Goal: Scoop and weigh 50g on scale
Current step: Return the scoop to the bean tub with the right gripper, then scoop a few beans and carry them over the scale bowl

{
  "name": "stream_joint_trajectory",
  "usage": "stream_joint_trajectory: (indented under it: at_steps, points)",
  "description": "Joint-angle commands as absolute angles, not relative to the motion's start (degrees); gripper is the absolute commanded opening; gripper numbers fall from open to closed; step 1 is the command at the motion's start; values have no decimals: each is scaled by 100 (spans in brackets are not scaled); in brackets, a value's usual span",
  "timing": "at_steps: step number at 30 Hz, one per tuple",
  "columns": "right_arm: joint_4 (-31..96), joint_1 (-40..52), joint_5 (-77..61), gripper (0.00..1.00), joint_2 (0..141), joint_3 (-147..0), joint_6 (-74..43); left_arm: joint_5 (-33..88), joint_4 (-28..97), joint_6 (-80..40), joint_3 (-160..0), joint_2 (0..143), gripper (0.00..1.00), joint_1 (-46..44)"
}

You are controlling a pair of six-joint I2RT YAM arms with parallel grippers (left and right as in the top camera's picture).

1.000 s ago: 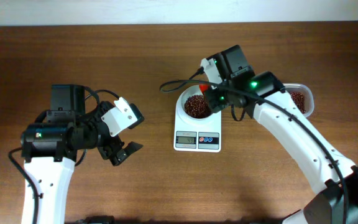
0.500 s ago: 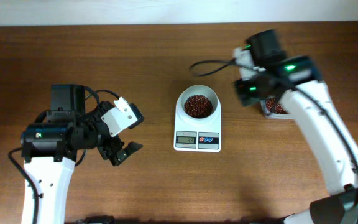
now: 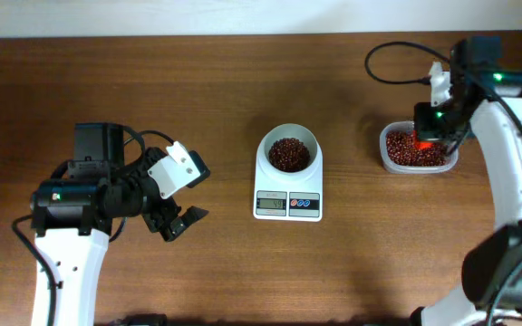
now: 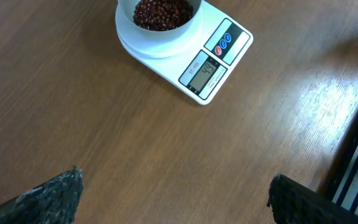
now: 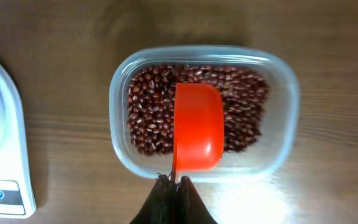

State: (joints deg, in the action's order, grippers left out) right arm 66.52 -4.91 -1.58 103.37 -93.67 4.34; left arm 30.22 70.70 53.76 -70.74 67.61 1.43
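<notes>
Step in hand: reloading at supply.
- Right pincer (image 5: 174,184) clamped together on handle of red scoop (image 5: 197,127); scoop sits over beans (image 5: 145,118) in clear tub (image 5: 284,124), right of scale (image 3: 287,201).
- Left pincer (image 4: 176,194) wide apart, empty, idle above tabletop (image 3: 152,100) at left.
- White bowl (image 3: 288,140) on scale already holds heap of beans; display (image 4: 202,70) too blurred to read surely.

Next move, as judged: dig small portion, carry left to bowl, tip slowly, watch display.
</notes>
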Motion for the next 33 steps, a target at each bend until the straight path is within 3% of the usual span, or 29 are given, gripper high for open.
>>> stream_joint_trajectory:
  at_steps: [1,13,26,33]
  points:
    - [6615,-491,-331,4,10691,-9341,410,3146,7074,5317,-7131,6729,99,154]
    - [6694,-578,-1020,4,10912,-9343,408,3146,7074,5317,-7131,6729,99,154]
    - [7074,-1782,-2198,4,10571,-9463,432,3146,7074,5317,-7131,6729,99,154]
    - [7074,-1800,-3717,4,10300,-9561,429,3146,7074,5317,-7131,6729,99,154]
